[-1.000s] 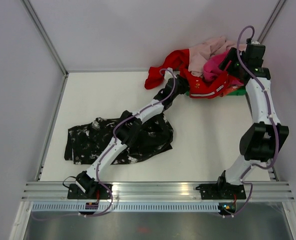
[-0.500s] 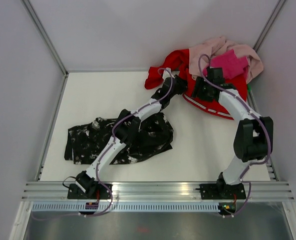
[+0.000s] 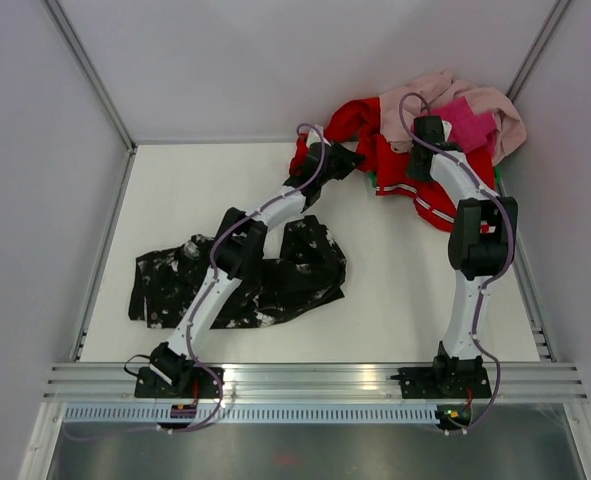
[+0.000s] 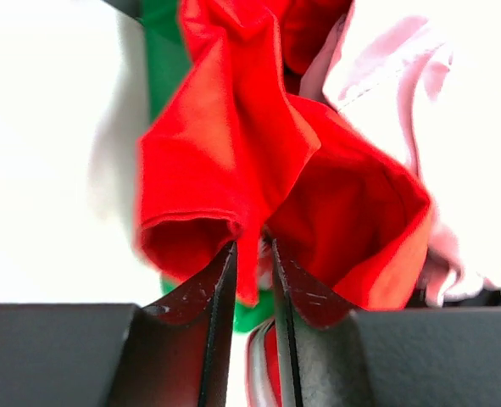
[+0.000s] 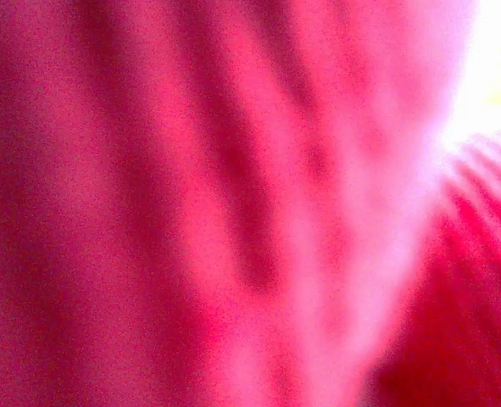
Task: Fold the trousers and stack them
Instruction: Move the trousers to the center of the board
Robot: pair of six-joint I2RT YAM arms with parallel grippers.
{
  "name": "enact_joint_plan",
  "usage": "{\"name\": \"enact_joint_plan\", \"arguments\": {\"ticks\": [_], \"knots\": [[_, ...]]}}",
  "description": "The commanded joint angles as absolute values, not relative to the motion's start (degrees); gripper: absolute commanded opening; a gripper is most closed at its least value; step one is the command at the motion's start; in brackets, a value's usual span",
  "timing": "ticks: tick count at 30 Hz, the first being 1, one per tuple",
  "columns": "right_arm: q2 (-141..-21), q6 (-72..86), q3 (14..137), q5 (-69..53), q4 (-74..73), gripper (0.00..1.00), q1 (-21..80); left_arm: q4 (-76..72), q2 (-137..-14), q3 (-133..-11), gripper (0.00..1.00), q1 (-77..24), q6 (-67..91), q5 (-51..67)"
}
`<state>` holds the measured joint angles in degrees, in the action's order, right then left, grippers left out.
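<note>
The trousers [image 3: 305, 270] are spread flat but rumpled on the near-left part of the pale, matte worktop [image 3: 195, 190]. They are black cloth flecked with irregular white blotches, and their outline is ragged and creased. The left arm is stretched across them toward the far edge. There the left pincer [image 4: 252, 250] is seen slightly open in front of a hanging fold of the red garment [image 4: 233, 153], a smooth, thin fabric gathered into soft tubes. A green strip [image 4: 161, 59] is glimpsed behind that fold. White trim is seen along the garment's lower hem in the top view. Pale and bright pink clothes [image 3: 465, 100] are heaped in the far-right corner against the wall. The right pincer [image 3: 418, 168] is pushed into that heap. Its wrist view is filled with blurred pink cloth, so its jaws cannot be judged. Bare worktop is left between the trousers and the right arm, and toward the far-left wall.
</note>
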<state>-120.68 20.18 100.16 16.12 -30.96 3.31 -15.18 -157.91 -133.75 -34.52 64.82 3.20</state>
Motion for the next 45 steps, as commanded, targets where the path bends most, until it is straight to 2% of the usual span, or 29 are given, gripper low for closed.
{"name": "enact_joint_plan", "arguments": {"ticks": [1, 4, 10, 14, 18, 26, 28, 29, 32, 38, 41, 45], "knots": [[-124.62, 18.82, 110.28, 24.87, -21.89, 0.25, -1.84, -16.61, -149.69, -130.09, 0.29, -33.84, 59.77, 5.01], [-128.83, 17.67, 118.45, 24.53, -18.55, 0.26, -3.07, -16.70, -145.82, -125.17, 0.31, -33.84, 58.02, 5.27], [-143.60, 13.36, 142.88, 17.41, -16.18, 0.32, -3.78, -15.12, -140.02, -117.96, 0.32, -33.40, 53.28, 7.64], [-145.80, 12.57, 139.49, 14.33, -7.41, 0.35, -3.87, -13.20, -138.34, -115.23, 0.32, -33.31, 50.98, 8.61], [-150.98, 11.16, 139.49, 12.39, -6.77, 0.31, -3.96, -11.61, -137.20, -114.00, 0.33, -33.14, 49.40, 11.33], [-157.77, 8.97, 141.33, 10.02, -20.90, 0.33, -3.95, -7.65, -132.45, -109.34, 0.33, -33.05, 45.00, 10.81], [-156.19, 8.26, 137.93, 9.58, -24.24, 0.38, -3.87, -6.42, -131.93, -109.16, 0.33, -32.96, 45.09, 10.20], [-153.66, 8.44, 135.90, 9.32, -24.78, 0.45, -3.87, -6.24, -131.66, -108.64, 0.33, -32.96, 45.26, 10.11], [-146.64, 9.05, 127.55, 7.13, -26.54, 0.49, -3.95, -6.50, -129.91, -106.80, 0.33, -32.96, 46.32, 10.37], [-128.36, 11.16, 112.25, 0.53, -21.89, 0.90, -3.87, -7.29, -123.77, -100.39, 0.33, -32.96, 46.58, 11.42], [-122.63, 10.64, 111.35, 0.18, -19.60, 0.97, -3.95, -6.95, -120.51, -97.48, 0.33, -32.96, 46.32, 11.25], [-121.12, 8.70, 118.46, 0.18, -27.40, 0.98, -3.87, -8.43, -116.38, -93.09, 0.33, -33.05, 47.28, 11.16]]}}
